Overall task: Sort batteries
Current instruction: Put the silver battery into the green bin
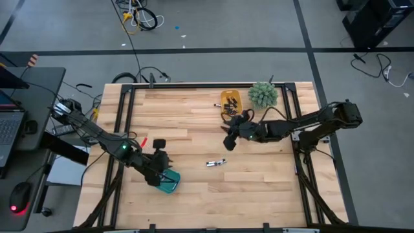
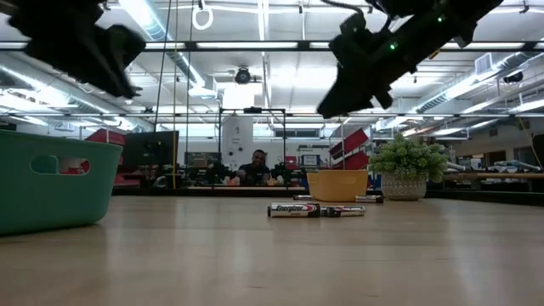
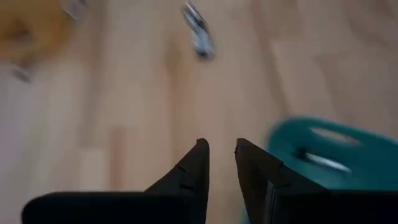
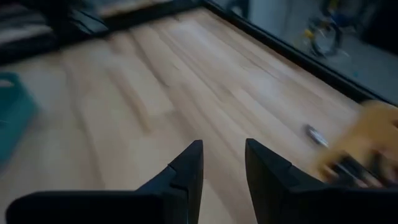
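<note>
Left gripper [image 1: 162, 169] over teal plastic bin [image 1: 171, 184], fingers parted, empty; one cell visible inside, likely just dropped. Right gripper [image 1: 229, 140] near yellow tray [image 1: 231, 99], fingers apart, empty. Two small cylindrical batteries [image 1: 215, 163] lie mid-table, unsorted.

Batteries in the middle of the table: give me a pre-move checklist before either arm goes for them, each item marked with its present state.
1. The batteries lie loose on the table, no arm over them: ok.
2. Left tool is open with nothing between its fingers: ok.
3. Right tool is open and carries nothing: ok.
4. Teal bin is upright and a battery already lies inside it: ok.
5. Yellow tray stands at the far edge beside the plant, with more cells scattered next to it: ok.
6. Which type each central battery is: cannot tell.
</note>
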Robot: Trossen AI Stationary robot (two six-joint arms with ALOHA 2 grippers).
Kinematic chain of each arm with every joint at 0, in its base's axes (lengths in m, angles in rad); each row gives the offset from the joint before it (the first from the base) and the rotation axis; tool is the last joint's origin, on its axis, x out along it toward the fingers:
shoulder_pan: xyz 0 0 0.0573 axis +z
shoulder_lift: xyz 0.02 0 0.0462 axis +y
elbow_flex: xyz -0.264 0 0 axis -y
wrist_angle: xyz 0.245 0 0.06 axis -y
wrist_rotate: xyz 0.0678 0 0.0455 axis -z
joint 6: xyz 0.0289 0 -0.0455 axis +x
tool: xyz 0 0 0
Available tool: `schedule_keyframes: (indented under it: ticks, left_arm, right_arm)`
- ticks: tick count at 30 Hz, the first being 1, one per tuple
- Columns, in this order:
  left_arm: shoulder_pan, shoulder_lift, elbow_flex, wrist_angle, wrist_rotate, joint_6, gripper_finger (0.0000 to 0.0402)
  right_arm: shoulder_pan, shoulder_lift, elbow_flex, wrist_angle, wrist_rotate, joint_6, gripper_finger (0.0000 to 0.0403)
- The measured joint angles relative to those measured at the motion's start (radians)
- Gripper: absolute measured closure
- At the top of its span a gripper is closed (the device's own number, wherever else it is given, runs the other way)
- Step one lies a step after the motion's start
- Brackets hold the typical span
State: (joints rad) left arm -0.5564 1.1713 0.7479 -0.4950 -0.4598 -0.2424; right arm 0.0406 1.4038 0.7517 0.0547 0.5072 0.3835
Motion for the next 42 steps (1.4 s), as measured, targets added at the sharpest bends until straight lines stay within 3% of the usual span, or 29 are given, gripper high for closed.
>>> schedule_keyframes:
  ticks: [4, 10, 14, 21, 34, 42]
  left_arm:
    - [0.008, 0.000, 0.000, 0.078, -0.185, 0.122, 0.0323]
    - [0.048, 0.000, 0.000, 0.146, -0.352, 0.243, 0.0323]
    - [0.078, 0.000, 0.000, 0.152, -0.359, 0.249, 0.0323]
    - [0.085, 0.000, 0.000, 0.152, -0.360, 0.240, 0.0323]
    - [0.085, 0.000, 0.000, 0.153, -0.360, 0.238, 0.0323]
    - [0.086, 0.000, 0.000, 0.153, -0.359, 0.238, 0.0323]
  right_arm:
    - [-0.045, -0.059, 0.000, -0.163, 0.000, -0.017, 0.0300]
    - [-0.075, -0.080, 0.000, -0.356, -0.003, -0.294, 0.0302]
    - [-0.078, -0.057, 0.000, -0.452, -0.003, -0.336, 0.0302]
    - [-0.088, -0.050, -0.062, -0.440, -0.004, -0.308, 0.0300]
    - [-0.237, -0.051, -0.245, -0.140, -0.116, -0.352, 0.0300]
    - [-0.318, -0.048, -0.286, -0.060, -0.181, -0.383, 0.0300]
